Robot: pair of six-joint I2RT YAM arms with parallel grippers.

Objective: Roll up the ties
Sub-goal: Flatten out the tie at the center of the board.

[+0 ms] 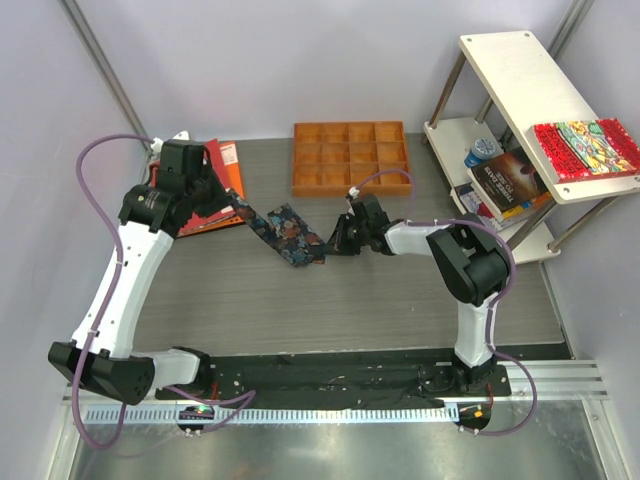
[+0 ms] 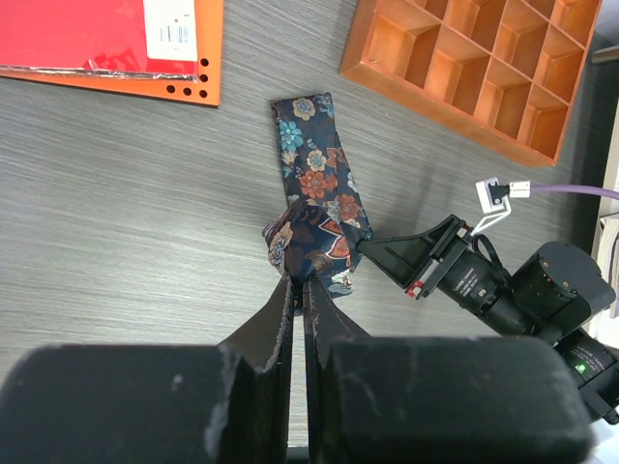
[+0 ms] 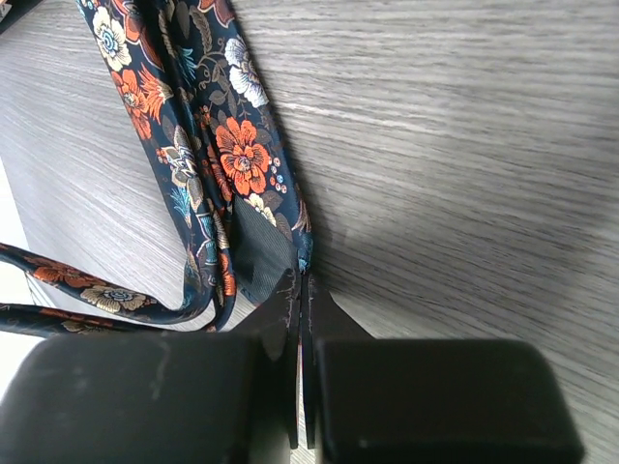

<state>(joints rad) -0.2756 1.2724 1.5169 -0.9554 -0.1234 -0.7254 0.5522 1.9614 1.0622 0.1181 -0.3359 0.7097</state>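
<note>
The tie (image 1: 290,232) is dark navy with orange, red and teal flowers and lies mid-table between my two grippers. In the left wrist view the tie (image 2: 314,174) runs away from me, its near end bunched into a loose fold. My left gripper (image 2: 301,282) is shut on that fold; from above the left gripper (image 1: 243,212) sits at the tie's left end. My right gripper (image 3: 303,278) is shut with its tips pinching the very edge of the tie (image 3: 227,155), next to the dark lining. From above, the right gripper (image 1: 333,240) sits at the tie's right end.
An orange wooden compartment tray (image 1: 350,158) stands behind the tie. A red book on an orange folder (image 1: 215,185) lies at the back left, under the left arm. A white shelf unit (image 1: 520,90) at the right holds books (image 1: 505,180) and a red patterned book (image 1: 585,148).
</note>
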